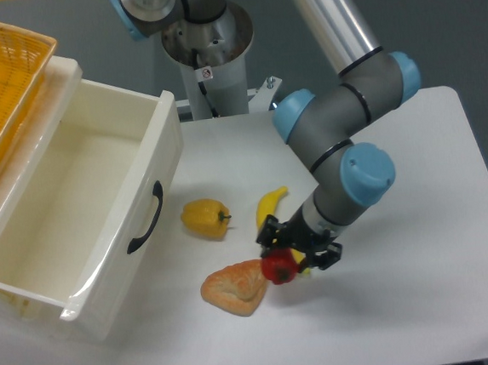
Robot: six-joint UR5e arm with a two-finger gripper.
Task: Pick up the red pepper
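red pepper [279, 268] | small, glossy, rounded | held in claw [295, 252] | just R of bread piece [235, 289]

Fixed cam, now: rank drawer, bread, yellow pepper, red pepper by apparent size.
1. Drawer, by far the largest.
2. Bread.
3. Yellow pepper.
4. Red pepper, held in the gripper; the fingers hide part of it, so it may really match the yellow pepper.

One fixed camera looks down at the table [426, 303] from its front.
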